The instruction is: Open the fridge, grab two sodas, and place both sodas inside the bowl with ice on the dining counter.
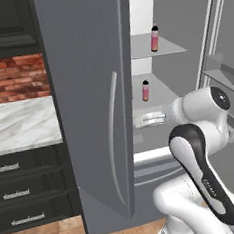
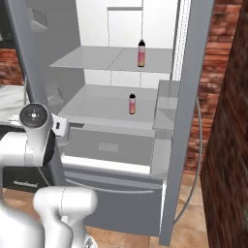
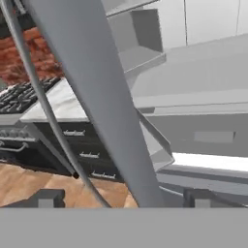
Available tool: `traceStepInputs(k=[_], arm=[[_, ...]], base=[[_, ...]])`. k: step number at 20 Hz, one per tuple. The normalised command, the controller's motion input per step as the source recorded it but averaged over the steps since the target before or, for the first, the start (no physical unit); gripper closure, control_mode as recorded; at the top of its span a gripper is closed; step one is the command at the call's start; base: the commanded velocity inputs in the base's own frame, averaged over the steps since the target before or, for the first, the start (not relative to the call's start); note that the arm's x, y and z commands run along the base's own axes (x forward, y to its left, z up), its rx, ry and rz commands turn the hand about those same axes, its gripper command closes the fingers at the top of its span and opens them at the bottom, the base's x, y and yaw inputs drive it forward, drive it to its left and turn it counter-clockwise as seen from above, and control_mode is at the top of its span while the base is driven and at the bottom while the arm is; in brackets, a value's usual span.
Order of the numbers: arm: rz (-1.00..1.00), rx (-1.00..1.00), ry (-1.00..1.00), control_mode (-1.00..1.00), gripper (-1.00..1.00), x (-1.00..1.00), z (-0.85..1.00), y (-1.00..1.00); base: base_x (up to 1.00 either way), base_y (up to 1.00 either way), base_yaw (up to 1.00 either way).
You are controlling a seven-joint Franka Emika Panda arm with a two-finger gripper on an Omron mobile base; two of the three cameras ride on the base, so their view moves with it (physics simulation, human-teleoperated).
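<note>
The fridge stands with both doors swung wide. One soda stands upright on the upper shelf, toward its right front edge; the other soda stands on the lower shelf, near its front edge. The end effector is released, fingertips spread around the left door's edge, holding nothing. The bottles look light, rigid, slick and tippy; a grip across the pink body below the dark neck seems safest.
</note>
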Motion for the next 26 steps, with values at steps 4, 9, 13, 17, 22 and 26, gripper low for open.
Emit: traceStepInputs(k=[4,9,13,17,22,26], arm=[[-0.01,0.17,0.06,-1.0,-1.0,-0.06,0.5,-0.88],[0.0,0.14,0.08,-1.0,-1.0,0.28,0.39,-0.31],[0.0,0.16,0.11,-1.0,-1.0,0.65,0.19,0.01],[0.0,0.16,0.1,-1.0,-1.0,0.66,0.07,0.07],[0.0,0.13,0.09,-1.0,-1.0,0.72,0.0,0.27],[-0.02,0.1,0.03,-1.0,-1.0,0.52,0.0,0.49]], base=[[0.0,0.0,0.0],[0.0,0.0,0.0],[0.0,0.0,0.0],[0.0,0.0,0.0],[0.0,0.0,0.0],[0.0,0.0,0.0]])
